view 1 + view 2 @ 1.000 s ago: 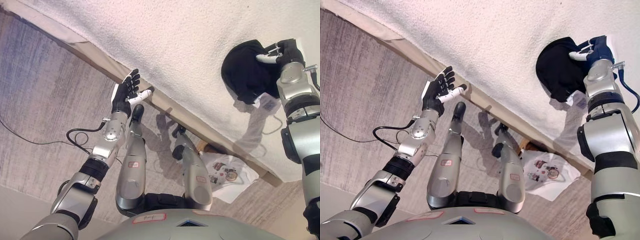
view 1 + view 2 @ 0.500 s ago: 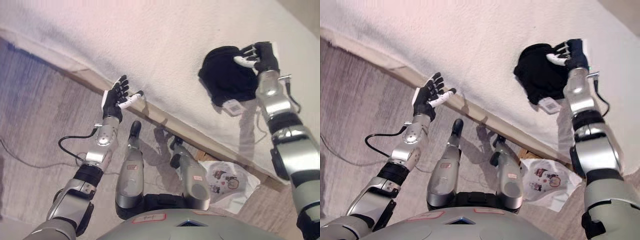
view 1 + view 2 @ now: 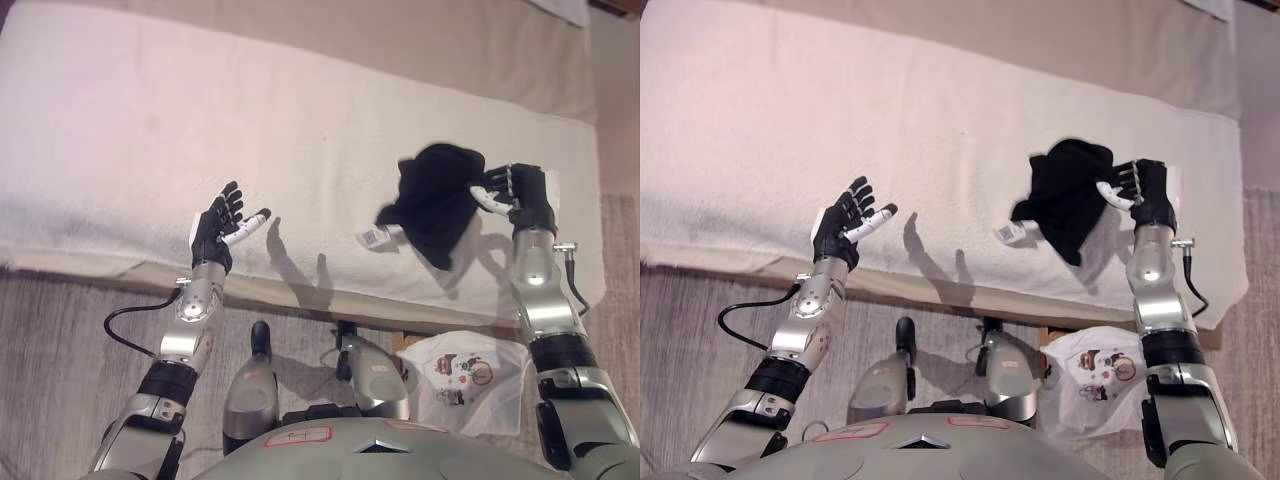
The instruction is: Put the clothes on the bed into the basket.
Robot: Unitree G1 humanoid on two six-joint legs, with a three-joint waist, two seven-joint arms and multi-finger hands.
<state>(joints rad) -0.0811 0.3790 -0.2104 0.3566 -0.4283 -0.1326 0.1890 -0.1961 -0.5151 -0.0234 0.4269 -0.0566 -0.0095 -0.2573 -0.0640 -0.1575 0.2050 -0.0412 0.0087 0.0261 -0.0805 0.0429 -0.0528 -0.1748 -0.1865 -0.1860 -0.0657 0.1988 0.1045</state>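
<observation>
Left eye view: black garment held up over bed, right half, near the front edge; bunched, apparently lifted at its right side.
Right hand: pinching the garment's right edge between thumb and fingers; grip narrow, on one fold only.
Left hand: fingers spread and straight, holding nothing, raised over the bed's front edge, well apart from the garment.
Long axis: roughly from the held fold at the right down to the left, toward a loose corner; white tag just beside that low left corner.
Hang: bulk droops below and left of the grip, low end touching or nearly touching the bed; cannot tell which.
Basket: not identifiable in either view; white printed bag on the floor below the bed edge, under the right arm.
Risk 1: slip from the narrow pinch during the carry, caused by the unsupported bulk.
Risk 2: trailing corner dragging on the bed edge, caused by a low lift.
Risk 3: drop short of the container, caused by the garment swinging.
</observation>
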